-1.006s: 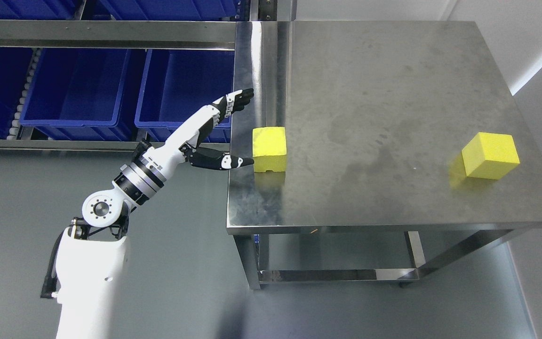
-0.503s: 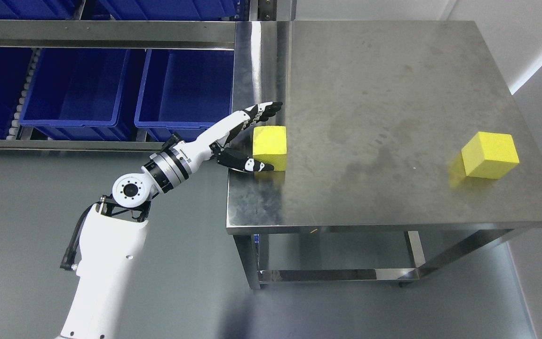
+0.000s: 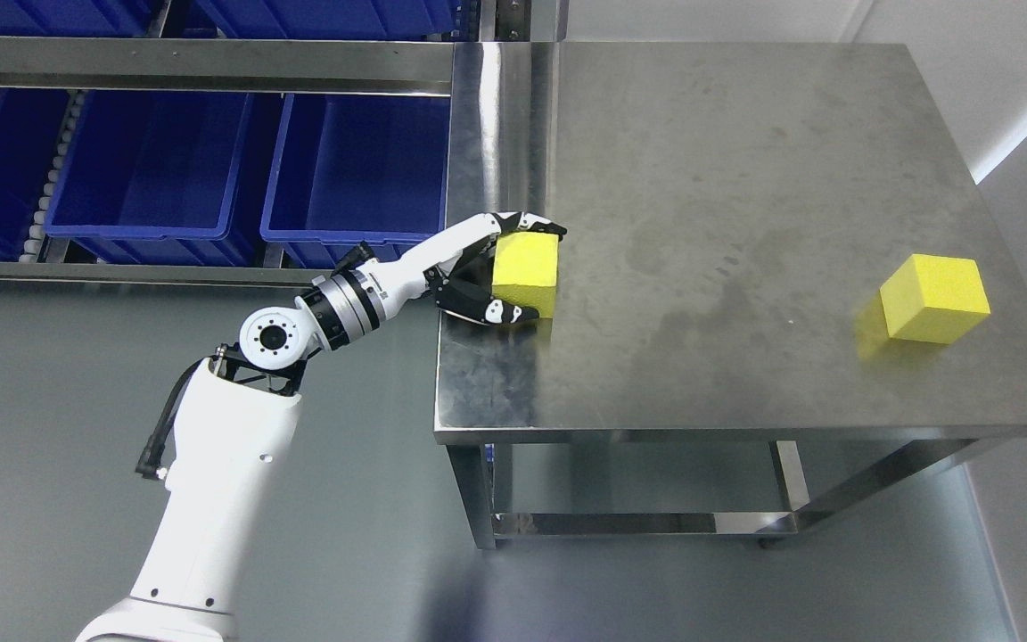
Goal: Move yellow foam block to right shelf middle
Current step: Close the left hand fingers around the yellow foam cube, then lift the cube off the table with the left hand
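Reaching in from the lower left, the left hand [image 3: 496, 272] grasps the yellow foam block [image 3: 527, 275] at the steel table's [image 3: 727, 178] left edge, its fingers along the block's back and front sides. A second yellow block [image 3: 934, 298] sits far right. Blue bins [image 3: 157, 169], cut off at the left edge, line the shelf left of the table, above a grey floor.

White arm [image 3: 210, 499], blk/white fingers [image 3: 487, 310]

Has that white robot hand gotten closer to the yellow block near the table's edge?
Yes. The left hand reached rightward past the steel table's left edge and now clasps the near yellow foam block.
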### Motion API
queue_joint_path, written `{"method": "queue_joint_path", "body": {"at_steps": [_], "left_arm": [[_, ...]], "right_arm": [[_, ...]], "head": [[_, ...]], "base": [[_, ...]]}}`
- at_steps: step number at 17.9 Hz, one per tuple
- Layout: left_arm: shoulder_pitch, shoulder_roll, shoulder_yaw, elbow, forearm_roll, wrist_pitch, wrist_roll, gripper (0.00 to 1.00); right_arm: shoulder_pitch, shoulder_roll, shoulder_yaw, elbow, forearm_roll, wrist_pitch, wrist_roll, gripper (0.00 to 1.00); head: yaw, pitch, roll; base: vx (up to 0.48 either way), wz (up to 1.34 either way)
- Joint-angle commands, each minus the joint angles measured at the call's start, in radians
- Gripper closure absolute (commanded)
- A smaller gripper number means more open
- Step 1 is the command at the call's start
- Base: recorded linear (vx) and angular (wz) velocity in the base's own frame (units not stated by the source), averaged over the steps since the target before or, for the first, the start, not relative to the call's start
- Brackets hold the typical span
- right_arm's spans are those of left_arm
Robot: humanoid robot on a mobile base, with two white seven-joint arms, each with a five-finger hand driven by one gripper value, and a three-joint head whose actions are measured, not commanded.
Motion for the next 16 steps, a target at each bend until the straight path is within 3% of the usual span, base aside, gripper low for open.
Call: {"method": "queue_joint_path", "body": {"at_steps": [1, 4, 6, 9, 12, 16], "left_arm": [[0.014, -0.029, 0.031, 0.079, -0.002, -0.058, -0.022, 0.53], [0.006, -0.029, 0.132, 0.056, 0.035, -0.072, -0.011, 0.54], [-0.003, -0.029, 0.2, 0.004, 0.244, -0.093, 0.022, 0.54], [-0.001, -0.029, 0.304, -0.001, 0.404, -0.191, 0.229, 0.52], [0.037, -0.029, 0.332, -0.004, 0.414, -0.309, 0.493, 0.52], [0.163, -0.029, 0.303, -0.061, 0.414, -0.367, 0.572, 0.5]], "right_arm": [[0.002, -0.017, 0.0, -0.017, 0.003, 0.0, -0.001, 0.0], [0.002, -0.017, 0.0, -0.017, 0.003, 0.0, -0.001, 0.0], [0.002, -0.017, 0.0, -0.017, 0.003, 0.0, -0.001, 0.0], [0.002, -0.017, -0.001, -0.017, 0.003, 0.0, -0.001, 0.0], [0.002, -0.017, 0.0, -0.017, 0.003, 0.0, -0.001, 0.0], [0.002, -0.017, 0.0, -0.017, 0.003, 0.0, -0.001, 0.0]], "head": [[0.0, 0.0, 0.0], [0.0, 0.0, 0.0], [0.0, 0.0, 0.0], [0.0, 0.0, 0.0], [0.0, 0.0, 0.0], [0.0, 0.0, 0.0]], "base": [[0.0, 0.0], [0.013, 0.02], [0.013, 0.0], [-0.002, -0.01], [-0.002, -0.01], [0.0, 0.0]]}}
